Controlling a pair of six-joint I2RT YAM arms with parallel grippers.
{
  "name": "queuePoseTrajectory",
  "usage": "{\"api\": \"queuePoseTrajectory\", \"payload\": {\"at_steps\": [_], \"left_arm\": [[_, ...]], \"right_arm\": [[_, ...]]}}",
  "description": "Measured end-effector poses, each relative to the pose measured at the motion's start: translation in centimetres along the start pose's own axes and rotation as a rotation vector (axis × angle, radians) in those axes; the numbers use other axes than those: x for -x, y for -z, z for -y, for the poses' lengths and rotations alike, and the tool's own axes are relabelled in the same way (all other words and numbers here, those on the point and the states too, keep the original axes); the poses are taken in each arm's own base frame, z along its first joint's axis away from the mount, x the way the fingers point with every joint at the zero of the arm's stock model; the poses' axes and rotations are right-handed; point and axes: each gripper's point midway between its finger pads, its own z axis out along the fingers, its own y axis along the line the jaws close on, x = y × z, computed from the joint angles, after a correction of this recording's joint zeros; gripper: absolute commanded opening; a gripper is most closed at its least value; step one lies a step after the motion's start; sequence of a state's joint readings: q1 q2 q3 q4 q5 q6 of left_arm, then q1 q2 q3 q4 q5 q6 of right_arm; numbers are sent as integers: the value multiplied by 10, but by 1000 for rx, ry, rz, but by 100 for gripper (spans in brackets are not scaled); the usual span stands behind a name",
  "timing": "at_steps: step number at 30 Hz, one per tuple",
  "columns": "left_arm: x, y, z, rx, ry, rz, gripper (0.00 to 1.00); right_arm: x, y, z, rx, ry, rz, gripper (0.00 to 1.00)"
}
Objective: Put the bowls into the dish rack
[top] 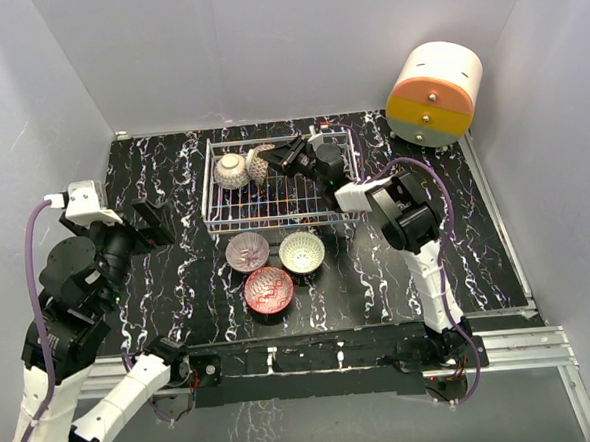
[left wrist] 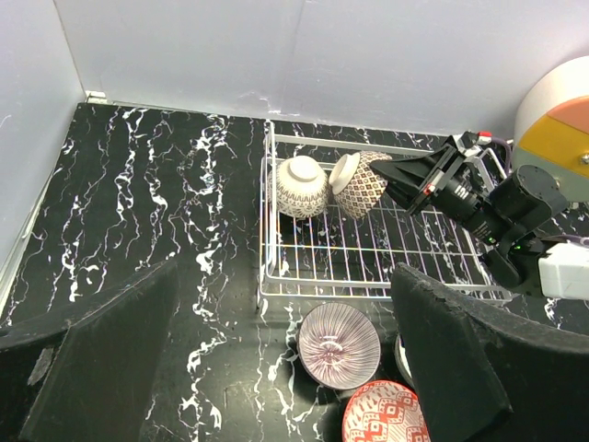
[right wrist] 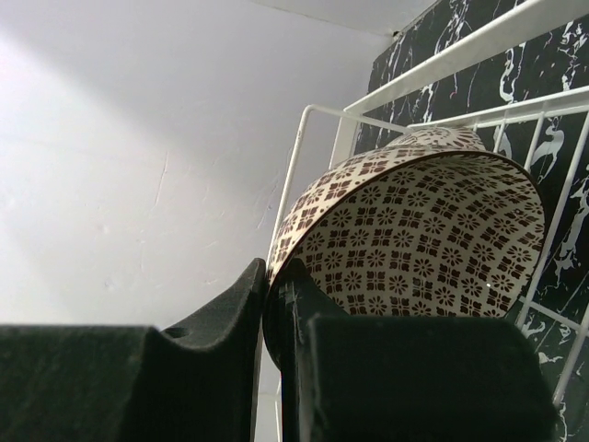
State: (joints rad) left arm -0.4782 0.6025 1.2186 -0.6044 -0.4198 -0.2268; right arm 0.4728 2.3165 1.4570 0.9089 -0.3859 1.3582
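The white wire dish rack [top: 275, 222] stands at the back middle of the table. One brown-and-white bowl [top: 231, 171] rests upside down in the rack's left end. A second brown-and-white bowl [top: 260, 163] is tilted beside it, and my right gripper [top: 275, 162] is shut on its rim, seen close in the right wrist view [right wrist: 274, 285] with one finger inside the patterned bowl [right wrist: 433, 230]. In front of the rack sit the pinkish bowl [top: 248, 251], the pale green bowl [top: 302, 252] and the red bowl [top: 268, 290]. My left gripper [top: 153, 225] hangs open to the left of the rack, holding nothing.
A round orange-and-cream drawer unit [top: 433, 92] stands at the back right corner. White walls close in the table on three sides. From the left wrist, the rack [left wrist: 368, 293], the pinkish bowl [left wrist: 339, 343] and the red bowl [left wrist: 386, 414] lie ahead.
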Motion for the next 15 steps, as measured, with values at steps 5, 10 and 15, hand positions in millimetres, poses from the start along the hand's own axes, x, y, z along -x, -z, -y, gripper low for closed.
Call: {"api": "queuePoseTrajectory", "payload": {"at_steps": [5, 10, 15], "left_arm": [[3, 2, 0, -1, 2, 4, 97], [6, 4, 0, -3, 7, 14, 97], [8, 5, -1, -2, 8, 17, 97]], "right_arm": [[1, 0, 1, -8, -6, 10, 9], [0, 7, 1, -33, -16, 30, 12], [-2, 10, 0, -50, -20, 38, 16]]}}
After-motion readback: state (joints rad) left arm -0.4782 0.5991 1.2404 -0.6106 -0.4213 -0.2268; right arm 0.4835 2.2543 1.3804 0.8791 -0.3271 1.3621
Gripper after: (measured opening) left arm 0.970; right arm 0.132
